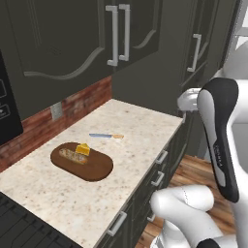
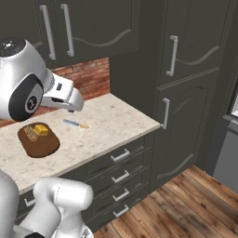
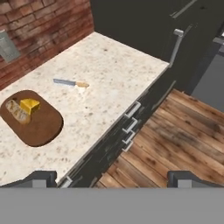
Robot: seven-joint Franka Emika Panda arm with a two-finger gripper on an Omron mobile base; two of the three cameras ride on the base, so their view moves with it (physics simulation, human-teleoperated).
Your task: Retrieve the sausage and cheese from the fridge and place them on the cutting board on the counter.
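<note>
Jaws spread wide, holding nothing; cheese (image 3: 29, 105) sits on the cutting board (image 3: 41, 127)

A kitchen: speckled stone counter (image 1: 131, 131), dark cabinets (image 2: 186, 93), brick backsplash (image 3: 39, 30), and a cutting board (image 1: 94, 167).
</note>
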